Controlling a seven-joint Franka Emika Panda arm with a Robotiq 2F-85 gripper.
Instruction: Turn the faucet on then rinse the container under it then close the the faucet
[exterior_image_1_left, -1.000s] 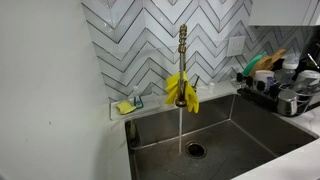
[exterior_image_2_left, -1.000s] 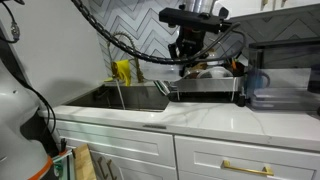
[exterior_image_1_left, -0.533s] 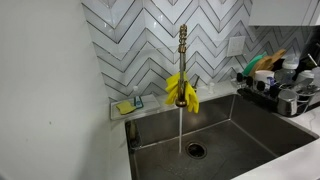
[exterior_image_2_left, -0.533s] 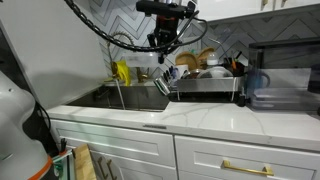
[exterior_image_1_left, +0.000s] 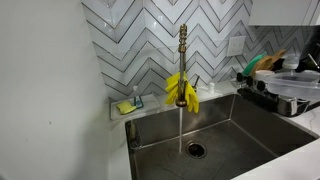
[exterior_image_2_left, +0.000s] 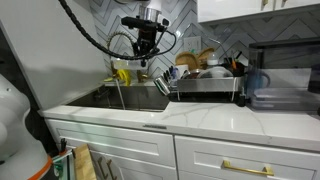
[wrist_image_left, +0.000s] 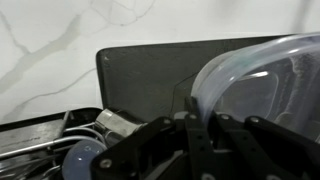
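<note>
The fingers (wrist_image_left: 198, 135) are pinched shut on the rim of the container (exterior_image_1_left: 297, 85), which hangs at three o'clock of the running faucet (exterior_image_1_left: 182, 60), well apart.

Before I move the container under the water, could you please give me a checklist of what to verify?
1. Faucet running: ok, a water stream falls into the sink.
2. Grip: ok, the pincer is shut on the rim of the container.
3. Container under the stream: not ok, in an exterior view it sits at the right edge, well off to the side of the water.
4. Yellow gloves out of the way: cannot tell, they hang around the spout just above the stream.
5. Container's contents: cannot tell.
</note>
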